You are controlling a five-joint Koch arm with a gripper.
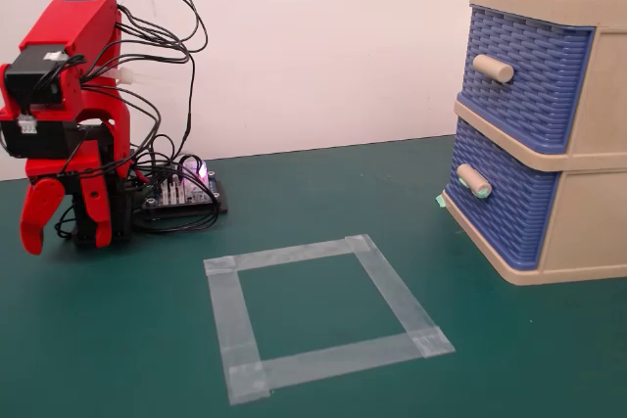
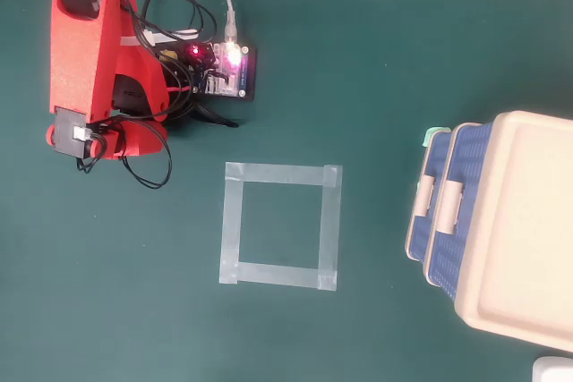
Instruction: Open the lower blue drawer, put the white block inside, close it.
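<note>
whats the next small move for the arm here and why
Probably reach the gripper across toward the teal-tipped handle of the lower drawer. Both drawers look shut, the arm sits folded at its base far from the cabinet, and no white block shows in either view, so opening comes first.

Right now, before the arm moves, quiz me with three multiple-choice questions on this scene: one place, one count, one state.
1. Where is the tape square?
A. On the table, between the arm and the cabinet
B. On top of the cabinet
C. Under the arm

2. How many blue drawers does the cabinet have?
A. One
B. Two
C. Three

3. The lower blue drawer is:
A. Pulled out
B. Removed
C. Shut

Answers:
1. A: the overhead view shows it between them.
2. B: two blue fronts are stacked.
3. C: its front sits in the frame.
</note>
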